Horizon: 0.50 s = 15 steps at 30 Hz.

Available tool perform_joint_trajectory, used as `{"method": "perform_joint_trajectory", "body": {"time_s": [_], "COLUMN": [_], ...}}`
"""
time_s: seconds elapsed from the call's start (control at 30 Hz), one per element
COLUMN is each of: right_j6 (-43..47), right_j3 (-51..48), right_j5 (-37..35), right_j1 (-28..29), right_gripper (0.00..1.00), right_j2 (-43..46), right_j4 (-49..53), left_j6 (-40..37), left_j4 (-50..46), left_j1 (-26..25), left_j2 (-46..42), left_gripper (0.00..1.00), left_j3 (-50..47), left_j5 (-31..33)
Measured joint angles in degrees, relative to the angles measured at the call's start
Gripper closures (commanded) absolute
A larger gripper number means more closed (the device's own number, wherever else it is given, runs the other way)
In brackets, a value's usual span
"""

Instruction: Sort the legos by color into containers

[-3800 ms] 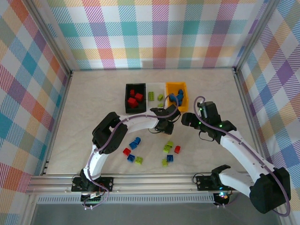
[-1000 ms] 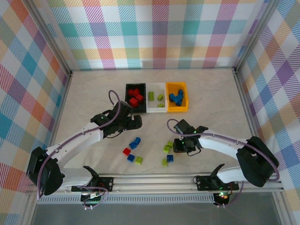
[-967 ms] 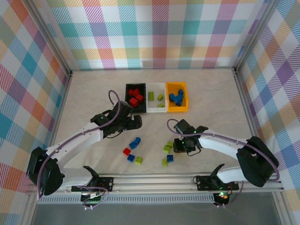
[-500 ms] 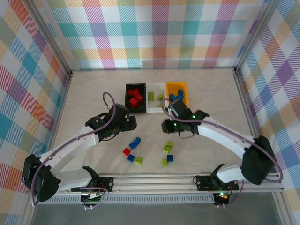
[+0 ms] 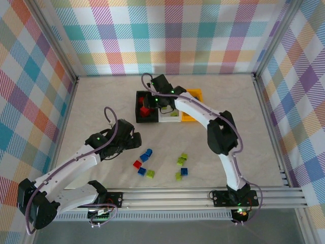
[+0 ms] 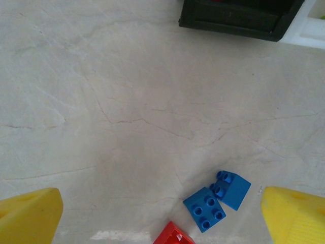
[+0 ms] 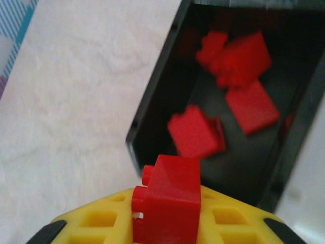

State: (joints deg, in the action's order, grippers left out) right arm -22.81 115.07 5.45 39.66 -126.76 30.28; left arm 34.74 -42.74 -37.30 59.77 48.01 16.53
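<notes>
Red brick [image 7: 170, 201] is clamped in right gripper [image 7: 170, 226] above near corner of black bin [image 7: 152, 107], w/ other reds inside, so colour matches and it's prob. ready to drop. Left gripper [image 6: 162, 216] hangs well above table [image 6: 101, 101], fingers wide apart. Two blue bricks [image 6: 217, 201] ahead are the likely next pick. Loose red piece [image 6: 173, 237] crowds them.
</notes>
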Motion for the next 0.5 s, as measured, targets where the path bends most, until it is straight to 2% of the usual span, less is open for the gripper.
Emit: {"method": "perform_joint_trajectory", "body": {"time_s": [0.07,0.2,0.27,0.4,0.5], "right_j6": [-0.04,-0.44,-0.31,-0.22,-0.2], "right_j3": [7.43,17.92,19.1,18.91,11.82], "right_j5": [-0.42,-1.38,-1.68,-1.99,-2.25], "right_j1": [-0.46,-1.36,-1.7,-1.77,-1.75], "right_gripper": [0.63,0.37,0.33,0.33,0.33], "right_j2": [-4.83,-11.45,-12.09,-11.45,-7.1], "right_j4": [2.4,6.95,8.41,9.11,7.3], "left_j6": [0.0,-0.02,-0.02,-0.26,-0.94], "left_j4": [-0.2,-0.31,-0.26,-0.15,0.72], "left_j1": [-0.02,-0.02,0.0,-0.02,0.0], "left_j2": [0.0,0.0,0.07,0.66,1.7], "left_gripper": [0.0,0.0,0.0,0.0,0.0], "left_j3": [-0.28,-0.96,-1.03,-1.03,-1.03], "left_j5": [-0.48,-1.7,-2.4,-3.67,-5.03]}}
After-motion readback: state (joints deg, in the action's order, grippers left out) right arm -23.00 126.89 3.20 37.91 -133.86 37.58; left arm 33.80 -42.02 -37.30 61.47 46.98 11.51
